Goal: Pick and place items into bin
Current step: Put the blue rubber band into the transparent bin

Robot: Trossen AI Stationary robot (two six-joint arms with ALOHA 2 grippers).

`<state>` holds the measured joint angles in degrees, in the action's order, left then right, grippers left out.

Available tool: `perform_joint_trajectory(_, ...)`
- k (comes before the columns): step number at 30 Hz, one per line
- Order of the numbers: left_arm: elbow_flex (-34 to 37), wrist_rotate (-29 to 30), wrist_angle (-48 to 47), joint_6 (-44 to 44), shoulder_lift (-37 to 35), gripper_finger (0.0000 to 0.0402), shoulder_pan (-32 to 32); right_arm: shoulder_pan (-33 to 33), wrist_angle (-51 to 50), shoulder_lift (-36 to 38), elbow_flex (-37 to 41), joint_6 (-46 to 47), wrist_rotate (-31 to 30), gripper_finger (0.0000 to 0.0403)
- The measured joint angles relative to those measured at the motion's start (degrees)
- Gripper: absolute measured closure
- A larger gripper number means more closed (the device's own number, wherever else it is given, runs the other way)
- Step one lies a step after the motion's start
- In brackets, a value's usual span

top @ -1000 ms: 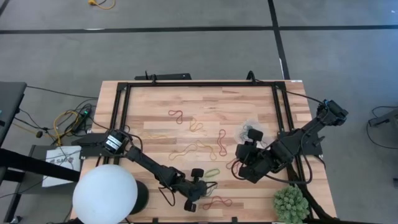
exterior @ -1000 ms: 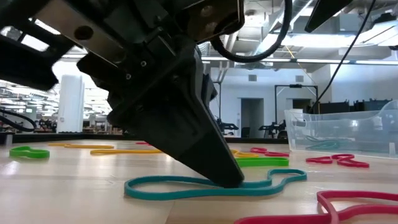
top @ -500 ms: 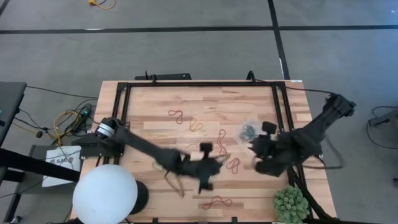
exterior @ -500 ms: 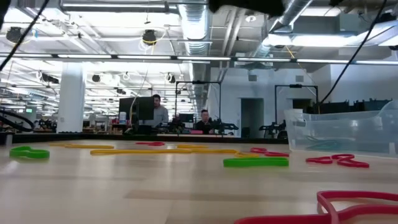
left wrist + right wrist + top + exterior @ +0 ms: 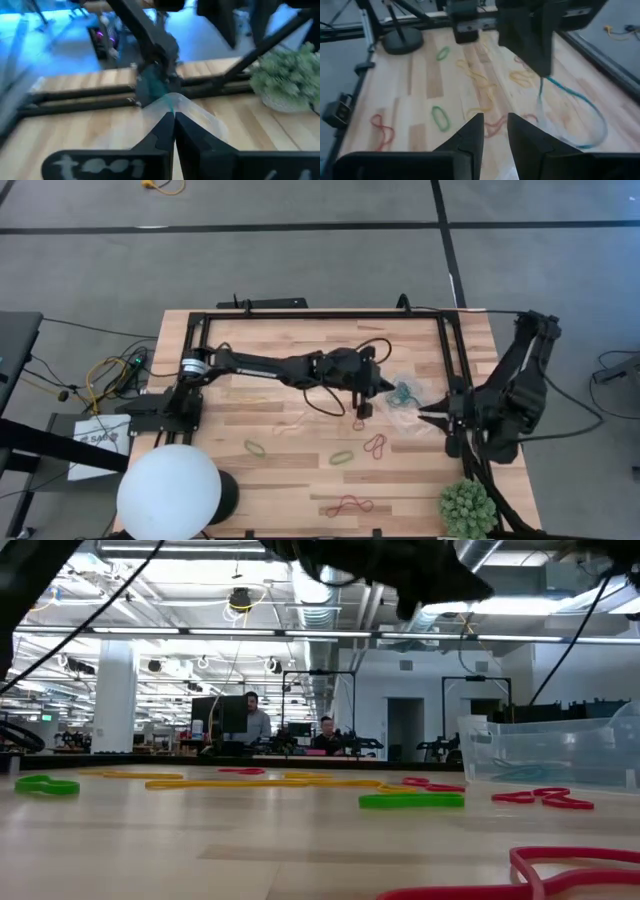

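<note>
My left gripper [image 5: 388,387] reaches across the table's middle, shut on a teal band [image 5: 580,107] and stands over the clear bin [image 5: 408,394], which rests on the table at the right [image 5: 550,750]. My right gripper [image 5: 428,413] hovers just right of the bin, pointing toward the table's left, open with nothing between its fingers [image 5: 494,127]. Loose bands lie flat on the wood: green ones [image 5: 256,448] [image 5: 342,456], red ones [image 5: 375,445] [image 5: 350,505] [image 5: 283,364], yellow ones [image 5: 318,383]. My left gripper pinches the teal band [image 5: 171,106] between its two fingertips. The fingers slant down from the table's left. The band is lifted clear of the wood and hangs as a slack loop [image 5: 592,127] below the fingertips over the bin; whether its lower end touches the bin cannot be told.
A white globe [image 5: 168,492] stands at the near left corner and a spiky green plant [image 5: 468,505] at the near right. A black frame rail [image 5: 320,315] borders the table. More bands lie in the low view [image 5: 410,800] [image 5: 545,798]. People sit in the room behind.
My left gripper has risen from the near edge, taking the teal band off the wood, and swung toward the far right to the bin, tipping nearer to level. My right gripper has drawn back toward the table's right edge and turned.
</note>
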<state>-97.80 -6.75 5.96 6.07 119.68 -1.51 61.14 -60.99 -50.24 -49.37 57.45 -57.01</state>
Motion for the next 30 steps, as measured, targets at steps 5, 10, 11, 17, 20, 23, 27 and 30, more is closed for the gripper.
perform_joint_trajectory(5, 0.0, -1.4, 2.0, 0.5, 4.5, 0.0401, -1.4, 1.2, 5.0, 3.1, 8.9, 2.7, -3.2, 0.0321)
perform_joint_trajectory(10, -1.3, -1.1, 3.6, 0.6, 8.5, 0.0401, -2.8, 1.1, 9.7, 4.3, 10.3, -1.4, -9.0, 0.0321)
perform_joint_trajectory(11, -1.6, -1.1, 4.1, 0.6, 9.1, 0.0401, -3.1, 1.0, 10.9, 4.3, 10.3, -2.8, -10.5, 0.0321)
perform_joint_trajectory(17, -4.6, -1.8, 5.0, 2.9, 10.7, 0.0401, -3.6, 1.0, 17.7, 4.1, 10.3, -12.8, -12.1, 0.0321)
perform_joint_trajectory(20, -6.4, -2.5, 5.3, 5.2, 10.7, 0.0401, -3.5, 1.0, 17.9, 4.1, 10.3, -14.3, -12.1, 0.0321)
perform_joint_trajectory(23, -7.2, -2.4, 5.1, 6.7, 10.7, 0.0401, -3.6, 1.0, 17.9, 4.1, 10.3, -14.4, -12.1, 0.0321)
perform_joint_trajectory(27, -7.4, -2.4, 3.2, 6.6, 10.7, 0.0401, -4.2, 1.0, 17.8, 4.1, 10.3, -14.4, -12.1, 0.0321)
perform_joint_trajectory(30, -7.4, -1.5, -1.6, 7.1, 10.8, 0.0401, -4.8, 1.0, 17.8, 4.0, 10.3, -14.4, -12.1, 0.0321)
